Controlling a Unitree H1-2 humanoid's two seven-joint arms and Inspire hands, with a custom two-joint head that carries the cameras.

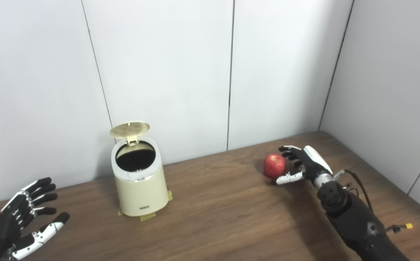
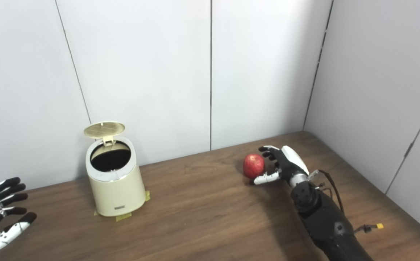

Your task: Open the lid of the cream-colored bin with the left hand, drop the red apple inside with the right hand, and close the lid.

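Observation:
The cream-colored bin [image 1: 141,188] stands on the wooden table left of centre, taped down at its base. Its round lid [image 1: 129,129] is tipped up at the back, so the dark inside shows. A red apple [image 1: 274,165] rests on the table toward the right. My right hand [image 1: 302,165] sits just to the right of the apple, fingers spread and curving around it; no firm hold shows. My left hand [image 1: 21,221] hovers at the lower left, well clear of the bin, palm facing inward with fingers apart and nothing in it.
White wall panels [image 1: 231,72] close off the table at the back and on the right. The wooden tabletop [image 1: 224,210] stretches bare between bin and apple. A thin cable with a yellow plug [image 1: 408,226] hangs off my right forearm.

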